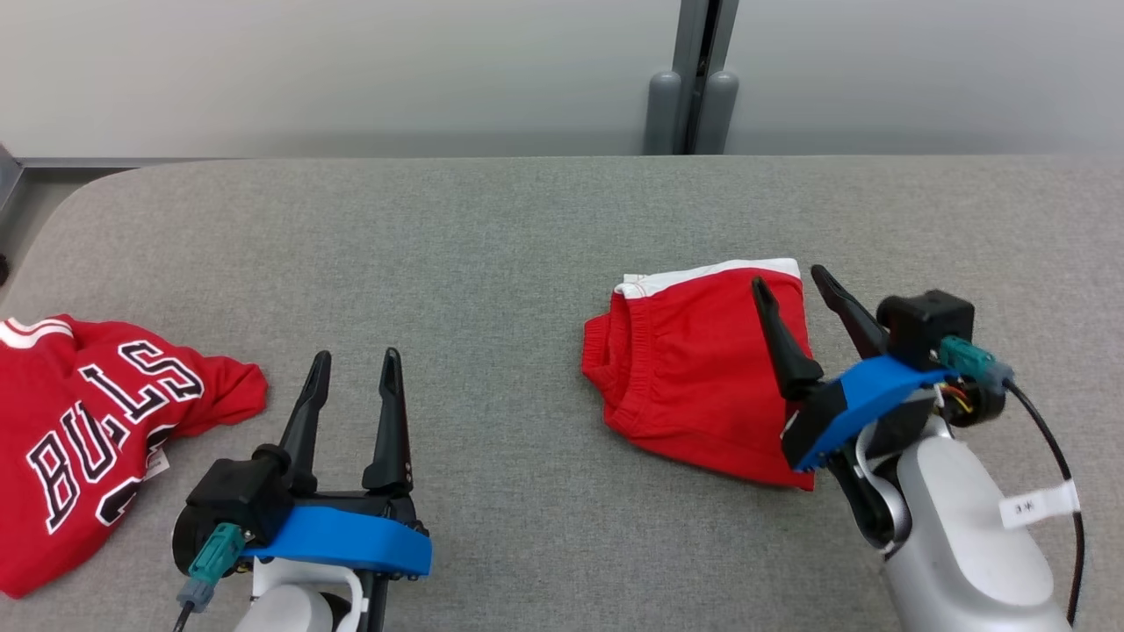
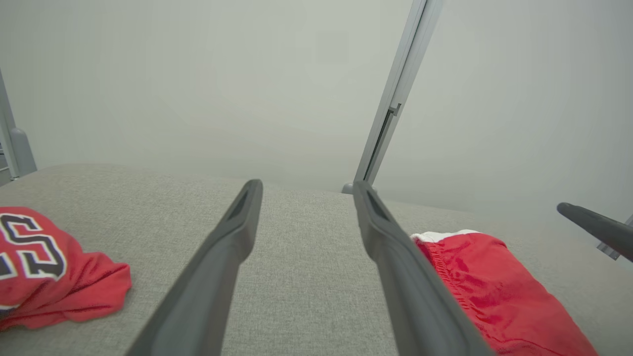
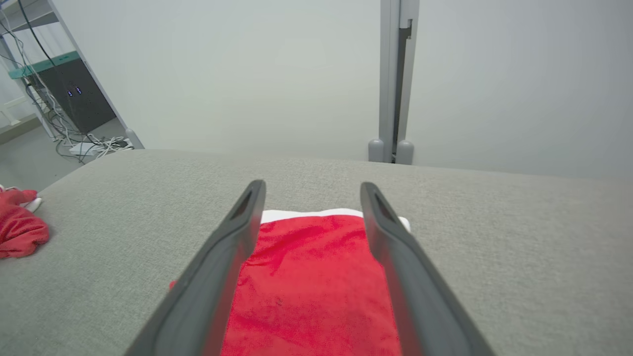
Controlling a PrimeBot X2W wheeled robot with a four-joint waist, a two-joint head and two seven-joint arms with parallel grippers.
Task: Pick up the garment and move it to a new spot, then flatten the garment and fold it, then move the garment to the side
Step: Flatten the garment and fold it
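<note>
Right jaws were wide apart and empty, hanging right above the folded red shorts (image 1: 685, 386), tips aimed at the white-trimmed far edge. Left jaws were apart too, holding nothing, over bare worktop (image 1: 492, 263), with a Bulls jersey (image 1: 79, 421) off to their left. The fold looked done, so probably only the shift aside remained. The robot would want to pinch every layer near one edge and drag low so nothing flopped open.
</note>
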